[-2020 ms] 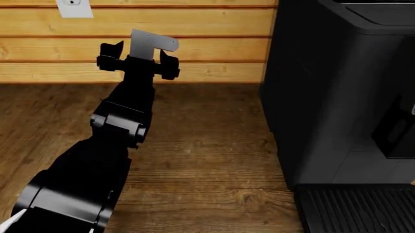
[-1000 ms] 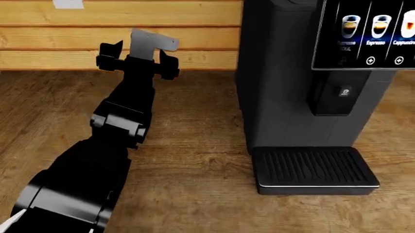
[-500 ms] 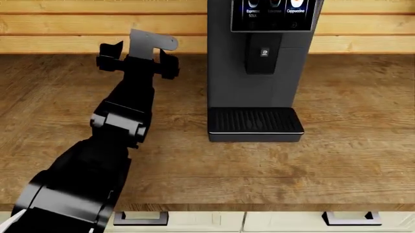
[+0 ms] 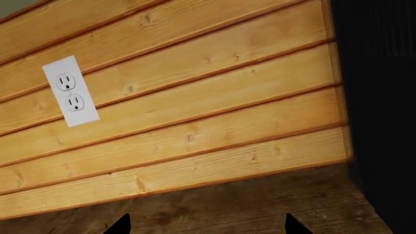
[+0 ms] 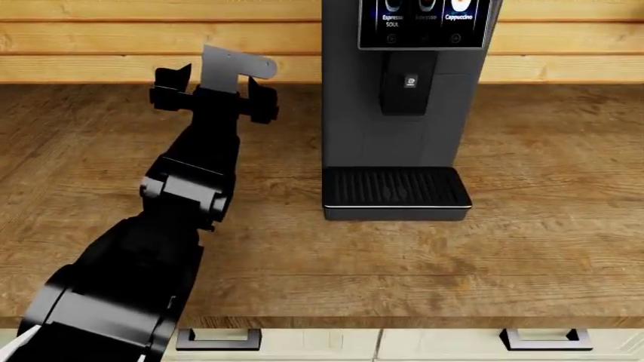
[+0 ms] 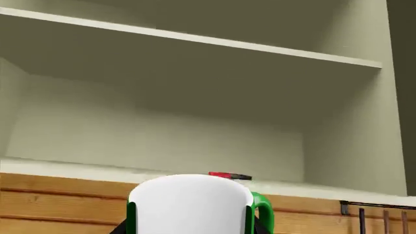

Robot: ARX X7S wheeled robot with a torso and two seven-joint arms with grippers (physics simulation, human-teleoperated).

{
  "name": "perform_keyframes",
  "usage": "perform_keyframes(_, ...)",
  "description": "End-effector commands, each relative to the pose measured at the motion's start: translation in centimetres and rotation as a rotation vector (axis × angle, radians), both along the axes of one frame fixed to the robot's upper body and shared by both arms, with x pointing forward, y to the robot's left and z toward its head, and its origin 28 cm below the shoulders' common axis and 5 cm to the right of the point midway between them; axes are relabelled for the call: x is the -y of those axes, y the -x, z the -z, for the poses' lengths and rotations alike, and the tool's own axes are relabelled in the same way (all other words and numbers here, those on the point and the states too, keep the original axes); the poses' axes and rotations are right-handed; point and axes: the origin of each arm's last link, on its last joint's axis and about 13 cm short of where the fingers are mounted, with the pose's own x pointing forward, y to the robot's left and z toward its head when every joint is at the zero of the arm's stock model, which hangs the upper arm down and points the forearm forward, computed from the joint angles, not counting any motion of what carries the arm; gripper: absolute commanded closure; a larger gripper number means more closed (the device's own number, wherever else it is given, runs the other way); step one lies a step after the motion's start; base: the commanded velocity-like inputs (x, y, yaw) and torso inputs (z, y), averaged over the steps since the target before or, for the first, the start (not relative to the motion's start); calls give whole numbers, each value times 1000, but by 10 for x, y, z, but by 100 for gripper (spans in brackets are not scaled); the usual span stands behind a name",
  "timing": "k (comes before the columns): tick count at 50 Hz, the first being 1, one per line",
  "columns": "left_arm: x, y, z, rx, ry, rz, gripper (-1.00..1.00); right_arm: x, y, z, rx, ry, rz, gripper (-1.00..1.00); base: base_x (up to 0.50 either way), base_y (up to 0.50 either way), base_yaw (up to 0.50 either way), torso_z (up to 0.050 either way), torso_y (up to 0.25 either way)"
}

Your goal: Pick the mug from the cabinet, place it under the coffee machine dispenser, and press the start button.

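In the right wrist view my right gripper (image 6: pixel 192 227) is shut on the green mug (image 6: pixel 190 204). The mug's white inside faces the camera and its handle (image 6: pixel 264 214) sticks out to one side. The open cabinet (image 6: pixel 195 97) lies behind it. The right gripper and the mug are out of the head view. The dark grey coffee machine (image 5: pixel 397 113) stands on the wooden counter, with its black dispenser (image 5: pixel 408 83) above the ribbed drip tray (image 5: pixel 396 187). My left gripper (image 5: pixel 216 89) is open and empty, raised left of the machine; it also shows in the left wrist view (image 4: pixel 206 226).
A plank wall (image 4: pixel 195 122) with a white outlet (image 4: pixel 70 91) runs behind the counter. A small red and black object (image 6: pixel 229 175) lies on the cabinet's lower shelf. The counter's front edge (image 5: pixel 403 323) and drawer handles (image 5: pixel 219 339) are at the near side.
Over two seconds the head view has drawn back and swung right, bringing the whole front of the coffee machine into sight. It has held still for the last half second. The left arm keeps its pose.
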Motion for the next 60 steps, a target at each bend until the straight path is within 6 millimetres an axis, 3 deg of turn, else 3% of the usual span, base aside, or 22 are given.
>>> perform_keyframes(1, 0, 0, 0, 1, -10, 0, -100, 14, -1, 53, -103, -32, 16, 100, 0, 0, 0, 0, 0)
perform_keyframes(13, 1, 0, 0, 9, -13, 0, -100, 19, -15, 113, -160, -75, -29, 100, 0, 0, 0, 0, 0)
perform_keyframes(31, 1, 0, 1, 15, -20, 1, -100, 26, -7, 178, -213, -102, -43, 100, 0, 0, 0, 0, 0)
perform_keyframes(41, 1, 0, 1, 15, -24, 4, -100, 14, -26, 233, -297, -88, -84, 100, 0, 0, 0, 0, 0)
perform_keyframes(60, 1, 0, 1, 23, -35, 5, -100, -3, -59, 260, -333, -36, -122, 100, 0, 0, 0, 0, 0)
